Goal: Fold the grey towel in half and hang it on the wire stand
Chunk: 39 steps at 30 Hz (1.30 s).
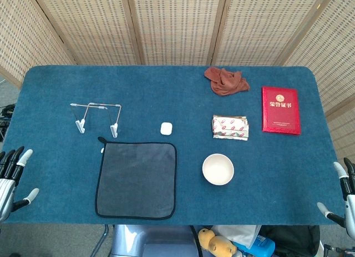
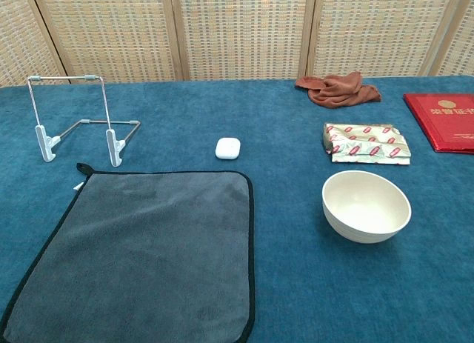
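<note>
Two hands sit at the near edge of the table (image 1: 55, 212), one at each corner: the left hand (image 1: 12, 178) at about 8 o'clock and the right hand (image 1: 343, 197) at about 4 o'clock. Both have fingers spread wide and hold nothing, and neither is touching anything on the table.

The grey towel (image 1: 136, 179) lies flat and unfolded at 7 o'clock, black trim all round, with a little loop at its far left corner. A white bowl (image 1: 218, 169) sits well to the right of it, around 5 o'clock.

Going further back, a small white case (image 1: 166, 128) is just past the towel's far right corner. The wire stand (image 1: 96, 117) stands upright just behind the towel's far left corner, not touching it. A red and white packet (image 1: 230, 126) is behind the bowl, with a red book (image 1: 280, 110) to its right. Farthest off, at 1 o'clock, is a bunched rust cloth (image 1: 225, 81).
</note>
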Motion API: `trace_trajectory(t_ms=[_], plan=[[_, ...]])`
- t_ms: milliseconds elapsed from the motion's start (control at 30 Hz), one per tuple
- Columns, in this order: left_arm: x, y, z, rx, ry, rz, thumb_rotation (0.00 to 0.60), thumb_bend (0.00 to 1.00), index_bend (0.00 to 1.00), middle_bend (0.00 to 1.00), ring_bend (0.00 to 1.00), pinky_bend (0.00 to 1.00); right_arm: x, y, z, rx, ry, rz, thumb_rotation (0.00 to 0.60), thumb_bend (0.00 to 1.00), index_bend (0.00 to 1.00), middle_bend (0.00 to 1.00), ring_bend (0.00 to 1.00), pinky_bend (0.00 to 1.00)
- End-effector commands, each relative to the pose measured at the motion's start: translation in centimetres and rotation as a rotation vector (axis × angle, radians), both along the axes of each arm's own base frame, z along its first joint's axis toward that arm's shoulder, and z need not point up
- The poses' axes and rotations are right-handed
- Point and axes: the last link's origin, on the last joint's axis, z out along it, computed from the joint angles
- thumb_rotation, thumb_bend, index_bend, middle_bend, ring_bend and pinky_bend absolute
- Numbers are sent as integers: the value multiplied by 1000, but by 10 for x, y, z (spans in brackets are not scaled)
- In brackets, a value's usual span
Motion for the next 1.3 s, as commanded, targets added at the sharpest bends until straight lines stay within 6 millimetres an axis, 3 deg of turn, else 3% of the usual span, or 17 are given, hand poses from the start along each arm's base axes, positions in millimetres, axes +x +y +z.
trace_trajectory(t_ms=[33, 433, 733, 900, 1100, 1300], plan=[[0, 0, 0, -2, -2, 1, 600, 240, 0, 0, 0, 0, 0, 0, 0, 0, 1, 1, 600, 0, 31, 0, 0, 0], [-1, 5, -9, -50, 8, -10, 600, 240, 0, 0, 0, 0, -1, 0, -2, 8, 6, -3, 600, 0, 31, 0, 0, 0], [-17, 67, -47, -258, 163, -381, 600, 243, 0, 0, 0, 0, -2, -7, -1, -18, 4, -15, 600, 0, 35, 0, 0, 0], [-28, 87, -74, -352, 252, -583, 600, 241, 23, 0, 0, 0, -5, -13, -3, -20, 11, -39, 600, 0, 35, 0, 0, 0], [-34, 108, -96, -465, 304, -705, 600, 222, 83, 0, 0, 2, -6, -19, -5, -10, 13, -58, 600, 0, 35, 0, 0, 0], [-34, 128, -111, -508, 319, -708, 600, 219, 87, 0, 0, 11, -7, -24, -7, -16, 21, -71, 600, 0, 37, 0, 0, 0]])
